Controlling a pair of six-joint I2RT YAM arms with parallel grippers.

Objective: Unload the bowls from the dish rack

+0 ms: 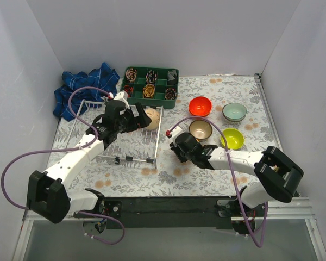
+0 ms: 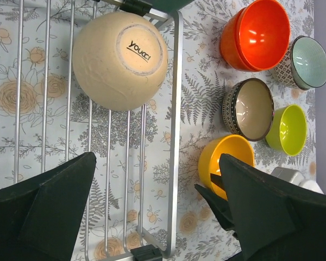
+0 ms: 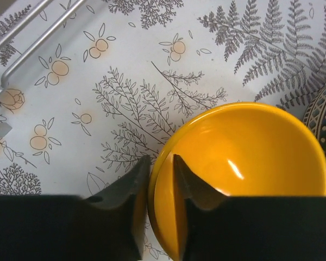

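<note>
A beige bowl lies upside down in the far right corner of the white wire dish rack. My left gripper hangs wide open over the rack's right side, just short of that bowl, holding nothing. A yellow-orange bowl sits upright on the table right of the rack. My right gripper straddles its near rim, one finger outside and one inside, standing slightly open with a small gap at the inner finger.
Right of the rack stand a red bowl, a teal-white bowl, a brown patterned bowl and a lime green bowl. A green compartment tray and a blue cloth lie at the back.
</note>
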